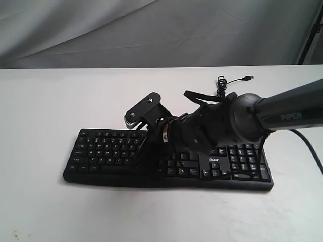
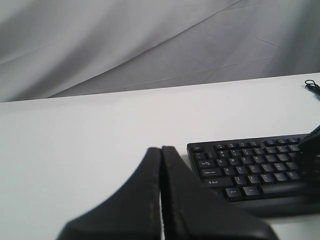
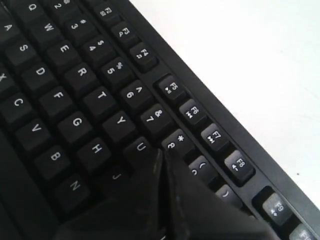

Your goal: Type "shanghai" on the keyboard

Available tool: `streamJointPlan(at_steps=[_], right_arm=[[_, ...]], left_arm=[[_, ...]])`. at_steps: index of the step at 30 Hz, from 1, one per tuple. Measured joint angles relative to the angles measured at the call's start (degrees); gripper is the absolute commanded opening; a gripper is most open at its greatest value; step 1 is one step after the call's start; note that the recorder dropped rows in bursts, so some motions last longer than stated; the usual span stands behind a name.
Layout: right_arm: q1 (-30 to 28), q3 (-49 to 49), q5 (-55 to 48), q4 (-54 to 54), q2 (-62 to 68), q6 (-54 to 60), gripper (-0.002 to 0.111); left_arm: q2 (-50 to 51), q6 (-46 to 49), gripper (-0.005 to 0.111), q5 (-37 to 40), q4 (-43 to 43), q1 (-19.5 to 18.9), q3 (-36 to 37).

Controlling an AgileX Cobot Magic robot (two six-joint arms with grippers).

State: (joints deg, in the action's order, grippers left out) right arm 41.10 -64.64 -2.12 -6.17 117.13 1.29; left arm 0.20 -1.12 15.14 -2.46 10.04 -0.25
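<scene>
The black keyboard [image 1: 101,151] with white legends lies across the white table, its "acer" logo toward the right. My right gripper [image 1: 140,157] reaches in from the right and points down at the letter keys. In the right wrist view the right gripper [image 3: 161,152] is shut with nothing in it. Its tips are moving above the corner between the U and 8 keys of the keyboard [image 3: 75,100] and hide the key beside U. My left gripper [image 2: 161,150] is shut and empty, hovering off the left end of the keyboard [image 2: 250,165]. It is out of the exterior view.
The keyboard's thin black USB cable [image 1: 222,83] lies coiled behind it, its plug [image 1: 247,78] loose on the table. The cable's coil [image 2: 311,85] also shows in the left wrist view. Grey cloth hangs behind the white table [image 1: 45,101].
</scene>
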Motion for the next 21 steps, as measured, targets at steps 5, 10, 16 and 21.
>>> streamJointPlan(at_steps=[5, 10, 16, 21], right_arm=[[0.00, 0.11, -2.41, 0.00, -3.70, 0.00, 0.000], [0.00, 4.79, -1.88, 0.00, -10.10, -0.36, 0.000], [0.36, 17.94, 5.17, 0.38, -20.16, -2.96, 0.000], [0.52, 26.25, 8.46, 1.24, -26.92, -6.22, 0.000]], left_arm=[[0.00, 0.00, 0.000, 0.00, 0.00, 0.00, 0.00], [0.00, 0.00, 0.000, 0.00, 0.00, 0.00, 0.00], [0.00, 0.00, 0.000, 0.00, 0.00, 0.00, 0.00], [0.00, 0.00, 0.000, 0.00, 0.00, 0.00, 0.00]])
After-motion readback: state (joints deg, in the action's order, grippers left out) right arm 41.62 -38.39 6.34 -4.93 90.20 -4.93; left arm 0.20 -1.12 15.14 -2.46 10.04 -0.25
